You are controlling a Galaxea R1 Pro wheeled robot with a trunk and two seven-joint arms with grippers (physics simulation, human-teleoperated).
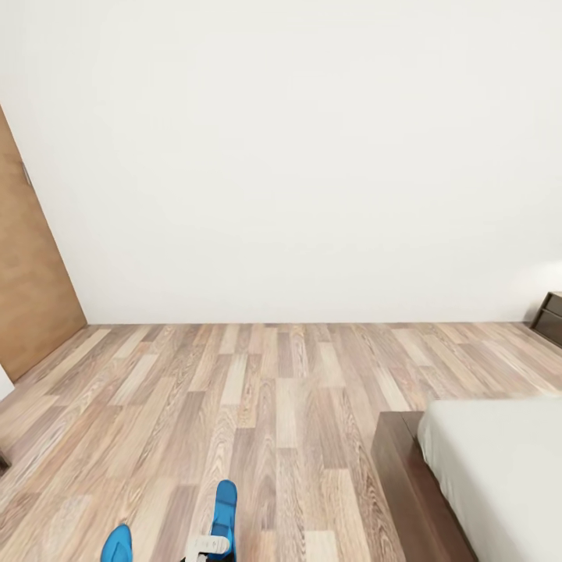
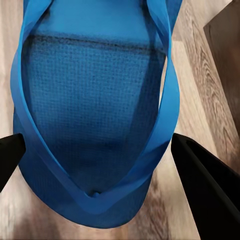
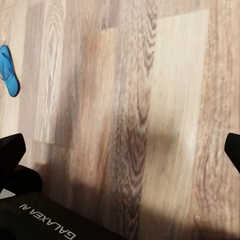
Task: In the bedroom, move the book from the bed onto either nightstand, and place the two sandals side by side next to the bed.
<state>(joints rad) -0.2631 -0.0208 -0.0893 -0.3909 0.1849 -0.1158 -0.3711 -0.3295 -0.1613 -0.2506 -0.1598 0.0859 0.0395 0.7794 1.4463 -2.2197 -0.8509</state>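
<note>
One blue sandal (image 2: 95,85) lies across my left gripper (image 2: 98,140), its two edges pressed against the black fingers (image 2: 205,195), with the wood floor well beyond it. In the head view this sandal (image 1: 225,503) sticks up from the left gripper (image 1: 211,544) at the bottom edge. The other sandal (image 1: 117,545) lies flat on the floor to its left, and it shows small in the right wrist view (image 3: 9,70). My right gripper (image 3: 125,145) hangs open over bare floorboards. A corner of the bed (image 1: 499,476) is at the lower right. The book is out of view.
A dark wooden piece of furniture (image 1: 550,316) stands at the far right by the white wall; I cannot tell whether it is the nightstand. A brown door (image 1: 27,289) is at the left. Wood floor (image 1: 257,406) stretches between me and the wall. My base (image 3: 45,220) shows below the right gripper.
</note>
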